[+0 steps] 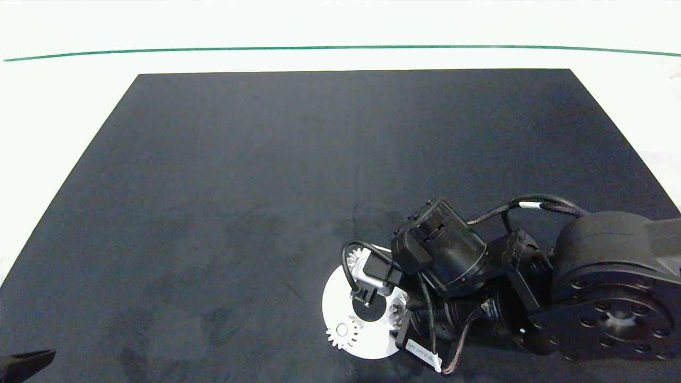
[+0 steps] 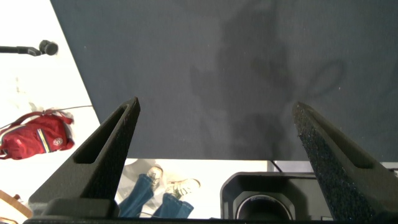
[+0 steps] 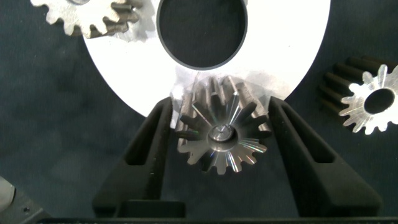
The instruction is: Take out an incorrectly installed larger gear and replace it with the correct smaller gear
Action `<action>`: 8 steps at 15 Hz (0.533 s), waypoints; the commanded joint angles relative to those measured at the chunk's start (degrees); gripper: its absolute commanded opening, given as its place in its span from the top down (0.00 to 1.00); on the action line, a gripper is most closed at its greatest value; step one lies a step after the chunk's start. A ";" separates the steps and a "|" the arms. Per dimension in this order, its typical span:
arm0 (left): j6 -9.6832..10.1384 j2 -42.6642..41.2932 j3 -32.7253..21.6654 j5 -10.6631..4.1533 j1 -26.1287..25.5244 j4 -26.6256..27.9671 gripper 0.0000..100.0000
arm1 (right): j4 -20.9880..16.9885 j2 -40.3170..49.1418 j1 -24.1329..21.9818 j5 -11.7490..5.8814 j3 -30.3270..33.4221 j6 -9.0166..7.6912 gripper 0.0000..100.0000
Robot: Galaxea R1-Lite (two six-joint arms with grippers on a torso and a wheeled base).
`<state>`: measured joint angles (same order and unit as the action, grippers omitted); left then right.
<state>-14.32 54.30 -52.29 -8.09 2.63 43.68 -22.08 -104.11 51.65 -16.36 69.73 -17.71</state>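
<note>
Nothing of the swap looks finished yet. The larger gear [image 3: 221, 134], a wide silver metal bevel gear with long splayed teeth, sits on the rim of the flat white disc plate with a round middle opening [image 3: 292, 43]. A small pin shows in its centre hole, so I judge it to be mounted in place.

The right gripper [image 3: 221, 124] is down over it, with one grey finger [image 3: 155, 134] on each side of the teeth. The fingers are spread and lie close against the gear, but nothing shows them pinching it yet. I read this as the grasp being lined up. What remains is to close, lift the gear off its pin, set it aside, and fetch and seat the replacement.

Past the fingertips and across the plate's opening, another large silver gear with short pointed teeth [image 3: 81, 15] lies on the plate. It is probably not the smaller gear, though I cannot be sure. A pale whitish small gear [image 3: 373, 99] lies on the dark mat [image 1: 239, 186], off the plate and well apart from the right finger's outer side.

So the plate carries the big gear at the near rim under the hand and another large gear at the far rim. Its middle opening holds nothing.

The left gripper [image 2: 217, 143] hangs parked over bare mat with its fingers wide apart and nothing between them.
</note>
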 commanded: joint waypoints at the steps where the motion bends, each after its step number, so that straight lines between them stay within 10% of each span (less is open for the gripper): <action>1: -0.09 -0.07 -15.65 -0.08 0.00 0.27 0.00 | -0.25 0.31 0.03 -0.08 -0.21 -0.13 0.45; 8: -0.09 -0.07 -15.57 -0.08 -0.08 0.27 0.00 | -0.77 0.31 0.12 -0.08 -0.30 -0.13 0.59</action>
<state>-14.35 54.25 -67.76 -8.09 2.54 43.72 -22.69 -104.00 51.70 -16.36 69.40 -17.69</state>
